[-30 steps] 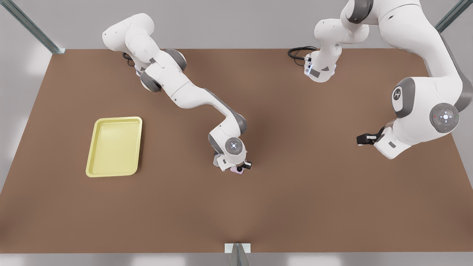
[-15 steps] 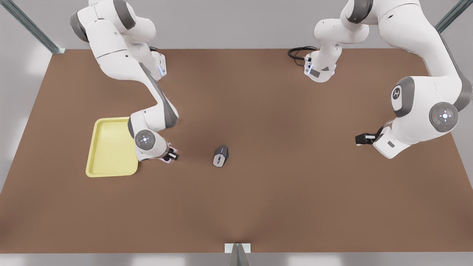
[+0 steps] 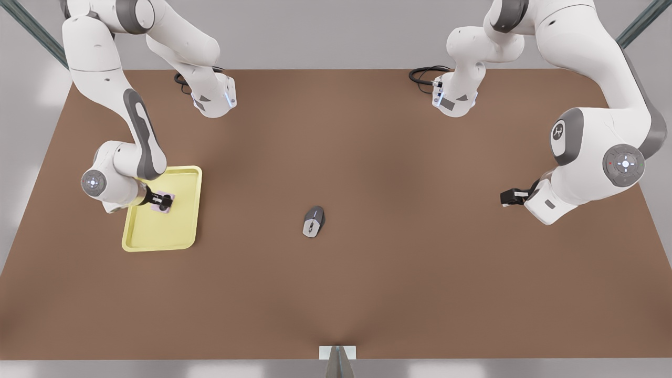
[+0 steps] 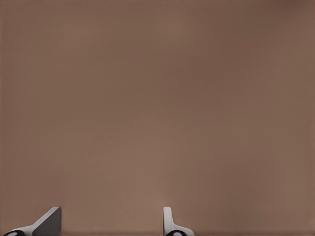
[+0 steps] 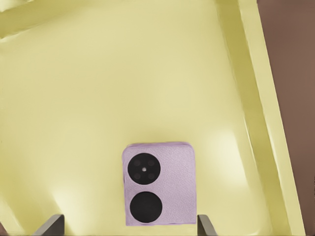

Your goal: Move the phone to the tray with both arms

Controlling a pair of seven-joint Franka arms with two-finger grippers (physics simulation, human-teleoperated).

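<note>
The pale-pink phone (image 5: 160, 184) with two black camera circles rests flat on the floor of the pale yellow tray (image 5: 98, 88), near the middle. My right gripper (image 5: 130, 227) hovers over it, open, with its fingertips (image 5: 53, 225) spread wider than the phone. In the front view this gripper (image 3: 164, 201) is over the tray (image 3: 178, 231) at the left, with the phone (image 3: 159, 207) under it. My left gripper (image 3: 506, 197) waits over the table at the front view's right, open (image 4: 110, 222) above bare brown surface.
A grey computer mouse (image 3: 313, 221) lies on the brown table (image 3: 367, 283) near the middle. Both arm bases and black cables (image 3: 422, 76) sit along the far edge. A metal post (image 3: 337, 359) stands at the near edge.
The right arm swung from the table's middle to the front view's left, carrying the phone over the tray, which uncovered the mouse. The left arm barely moved.
</note>
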